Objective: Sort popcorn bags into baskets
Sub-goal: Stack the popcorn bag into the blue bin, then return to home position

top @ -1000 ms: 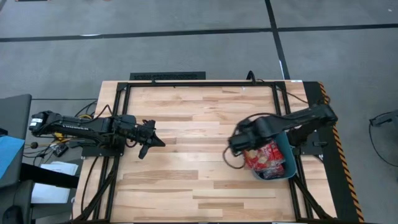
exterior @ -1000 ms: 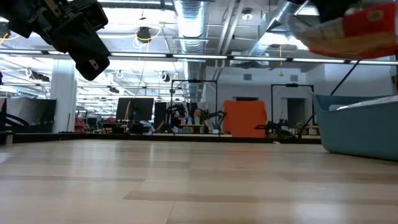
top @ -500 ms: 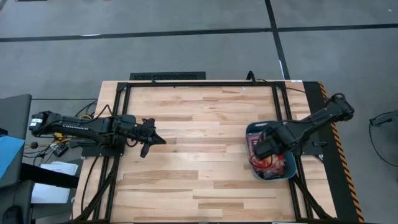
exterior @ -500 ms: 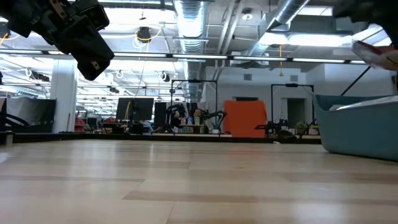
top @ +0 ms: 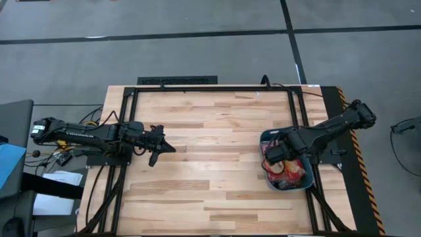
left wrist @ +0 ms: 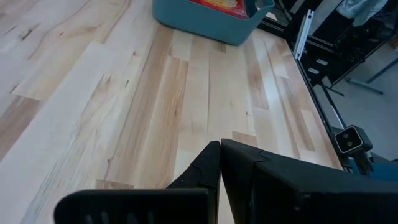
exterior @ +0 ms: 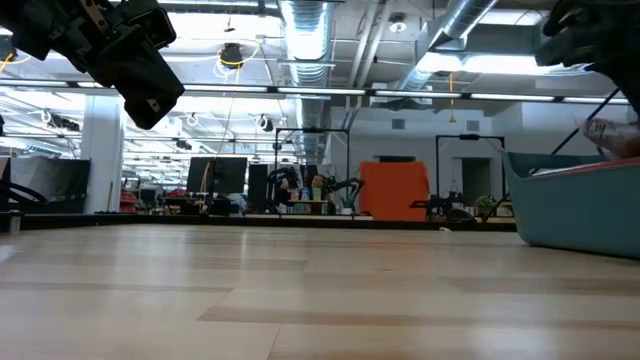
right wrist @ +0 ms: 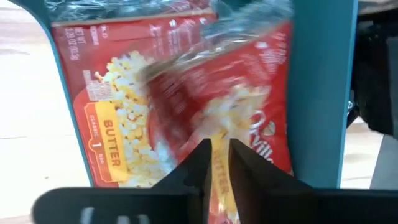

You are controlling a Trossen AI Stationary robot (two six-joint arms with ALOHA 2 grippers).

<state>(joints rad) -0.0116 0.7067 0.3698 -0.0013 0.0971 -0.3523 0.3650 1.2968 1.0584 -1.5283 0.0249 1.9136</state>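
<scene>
The teal basket (top: 305, 183) stands near the table's right edge and holds red popcorn bags (top: 285, 170). My right gripper (top: 272, 155) hangs over it, pointing down, its fingertips (right wrist: 219, 155) a narrow gap apart. Just beyond them a blurred red bag (right wrist: 224, 81) lies aslant over a flat bag (right wrist: 106, 112) on the basket's floor. In the low view a bag's pale edge (exterior: 612, 135) shows just above the basket's rim (exterior: 570, 165). My left gripper (top: 170, 149) waits shut above the table's left half, and its own wrist view shows it shut (left wrist: 220, 144). My right gripper points down at the blurred bag. I cannot tell whether its fingertips touch the bag, and nothing shows plainly between them.
Bare wood planks (top: 210, 151) lie between the two arms. A black frame rail (top: 210, 87) runs along the table's far edge and down both sides. The basket's teal wall (right wrist: 317, 93) stands close beside my right gripper's fingers.
My right gripper has carried a red bag toward the table's right edge and down over the basket, rolling its wrist. The bag has sunk from high above the basket to just over its rim.
</scene>
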